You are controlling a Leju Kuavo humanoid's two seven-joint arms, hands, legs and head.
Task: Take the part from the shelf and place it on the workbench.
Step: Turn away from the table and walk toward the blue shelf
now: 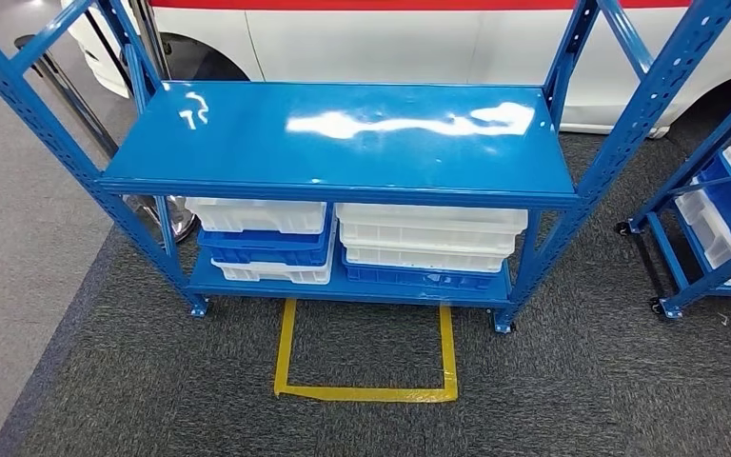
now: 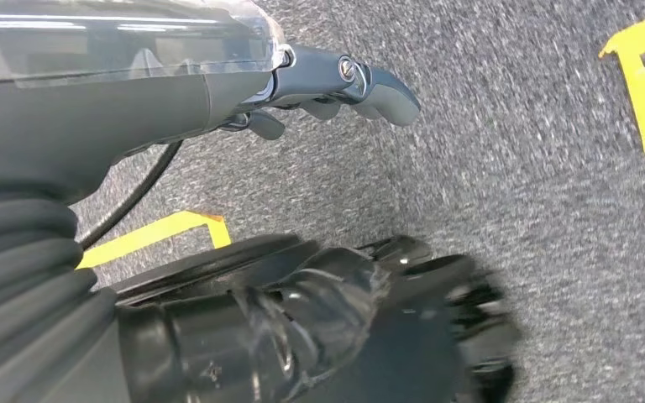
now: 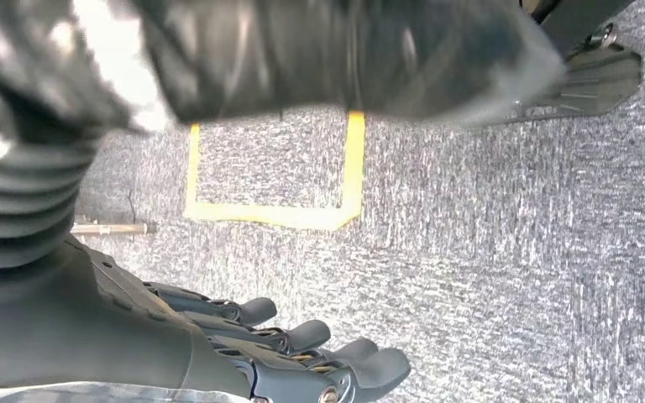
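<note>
A blue metal shelf (image 1: pixel 343 143) stands ahead of me in the head view, its glossy top board showing only glare. On its lower level sit two stacks of white and blue bins (image 1: pixel 428 238), and what they hold is hidden. My left hand (image 2: pixel 336 84) hangs over the grey carpet with its fingers loosely extended and nothing in it. My right hand (image 3: pixel 302 353) hangs the same way over the carpet, fingers apart and holding nothing.
A yellow tape square (image 1: pixel 366 357) marks the carpet in front of the shelf. A white car (image 1: pixel 390 38) stands close behind the shelf. A second blue shelf with bins (image 1: pixel 723 219) stands at the right. Smooth grey floor (image 1: pixel 19 238) lies to the left.
</note>
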